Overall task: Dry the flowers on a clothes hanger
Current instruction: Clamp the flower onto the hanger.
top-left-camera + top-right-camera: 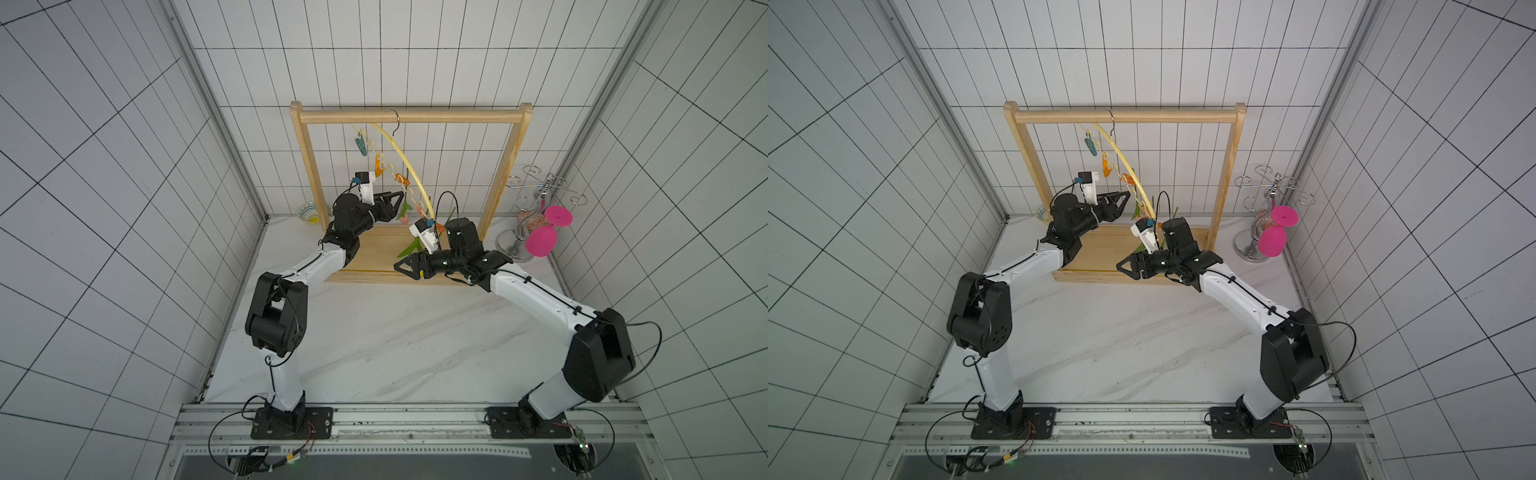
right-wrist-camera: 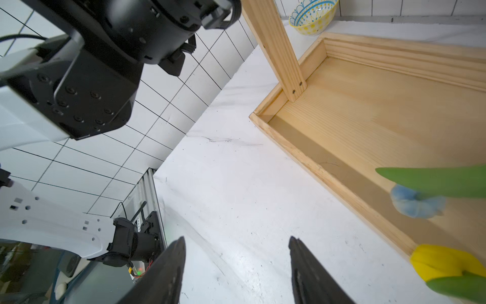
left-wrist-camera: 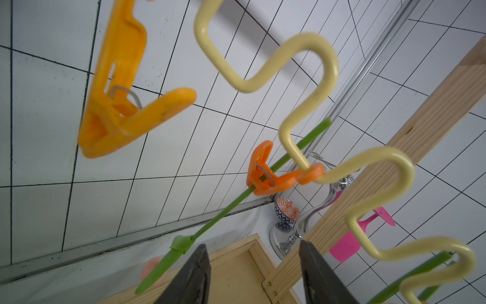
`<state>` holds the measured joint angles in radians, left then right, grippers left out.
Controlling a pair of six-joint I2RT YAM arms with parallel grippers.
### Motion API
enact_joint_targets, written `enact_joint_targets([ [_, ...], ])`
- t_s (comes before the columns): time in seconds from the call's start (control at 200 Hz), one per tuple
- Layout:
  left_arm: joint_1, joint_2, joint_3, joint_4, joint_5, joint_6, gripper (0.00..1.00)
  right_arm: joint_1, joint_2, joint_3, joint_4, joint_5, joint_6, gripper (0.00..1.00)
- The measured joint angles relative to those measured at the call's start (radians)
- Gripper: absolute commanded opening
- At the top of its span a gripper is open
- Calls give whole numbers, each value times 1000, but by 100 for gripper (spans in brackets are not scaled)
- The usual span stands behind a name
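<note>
Top views: marble tabletop [image 1: 395,345]; tiled walls [image 1: 104,187]

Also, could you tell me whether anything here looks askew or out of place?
Yes, the hanger hangs steeply tilted from the rack bar: one end sits up by the bar, the other far lower. The flowers are clipped toward the low end, which may be weighing it down. Nothing looks spilled or broken.
</note>
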<state>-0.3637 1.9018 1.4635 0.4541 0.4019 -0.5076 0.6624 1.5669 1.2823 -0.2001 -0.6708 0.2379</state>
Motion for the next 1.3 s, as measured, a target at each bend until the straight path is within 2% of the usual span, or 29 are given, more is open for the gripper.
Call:
enact_joint_targets([
  [0.11,-2,-6,-15,-1,-5,1,56,18,-35,0,-61,49,-94,74],
  [0.21,-5,-14,-28,-2,-10,1,56,55,-70,0,-104,137,-171,74],
  [0.3,-6,-30,-41,-3,-14,2,56,77,-101,-9,-108,195,-204,74],
  [0.395,-7,-64,-68,-7,-27,8,61,83,-146,-27,-114,230,-213,74],
  [0.425,-8,-78,-81,-11,-34,13,64,83,-161,-32,-115,235,-212,74],
  [0.515,-8,-127,-124,-26,-61,26,86,83,-225,-45,-128,243,-208,74],
  [0.545,-8,-144,-138,-29,-71,25,98,83,-246,-47,-134,243,-204,74],
  [0.56,-8,-155,-148,-33,-74,39,99,83,-259,-47,-136,244,-203,74],
  [0.775,-8,-221,-189,-86,-128,73,99,74,-408,-60,-162,277,-171,76],
  [0.874,-8,-234,-190,-132,-145,97,99,58,-452,-86,-166,335,-150,76],
  [1.114,-8,-380,-306,-263,-285,169,99,30,-526,-188,-163,616,-90,81],
  [1.304,-8,-598,-553,-287,-480,202,99,8,-563,-271,-143,841,-71,86],
])
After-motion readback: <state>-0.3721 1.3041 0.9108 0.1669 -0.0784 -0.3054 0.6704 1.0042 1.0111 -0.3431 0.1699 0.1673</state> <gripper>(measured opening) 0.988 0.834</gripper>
